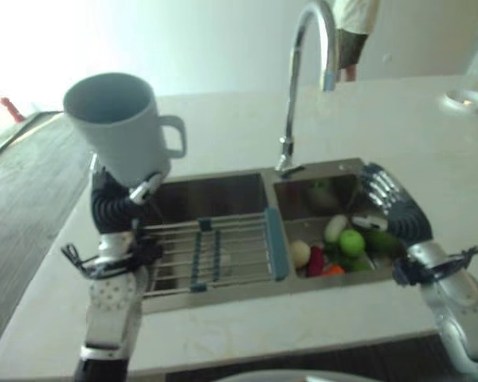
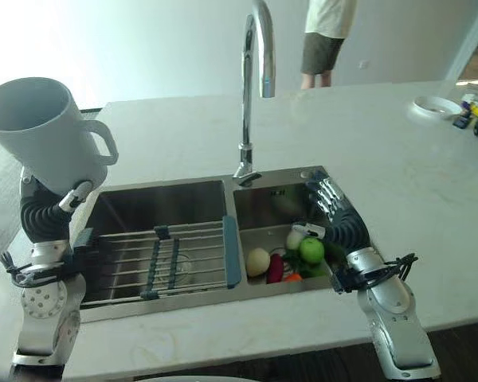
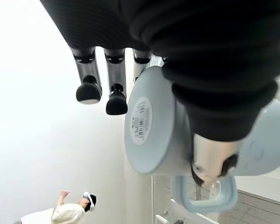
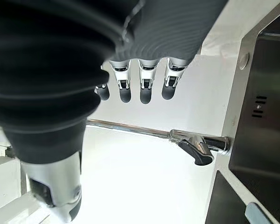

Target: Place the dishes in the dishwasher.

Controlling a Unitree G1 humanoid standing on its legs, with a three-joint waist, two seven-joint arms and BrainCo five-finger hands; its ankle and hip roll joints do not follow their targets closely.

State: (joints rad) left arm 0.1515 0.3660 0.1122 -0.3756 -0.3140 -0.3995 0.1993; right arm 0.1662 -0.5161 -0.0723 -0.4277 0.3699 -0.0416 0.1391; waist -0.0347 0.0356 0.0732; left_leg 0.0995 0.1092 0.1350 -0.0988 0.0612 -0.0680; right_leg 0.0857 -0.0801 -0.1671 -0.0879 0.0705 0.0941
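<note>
Mug (image 1: 119, 123): I see one pale grey-blue mug with a loop handle.
Pose: tilted, mouth up and leaning left, handle to the right.
Place: raised off the counter at the near left, above the sink's left corner.
Hold: my left hand (image 3: 210, 154) grips it from below.

A double sink (image 2: 183, 195) is set into the white counter (image 2: 382, 151), with a faucet (image 2: 255, 87) behind, a rack (image 2: 159, 259) across one basin, and produce (image 2: 299, 255) in the other.

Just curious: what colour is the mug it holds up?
Pale blue-grey mug, clearest in the right eye view.
</note>
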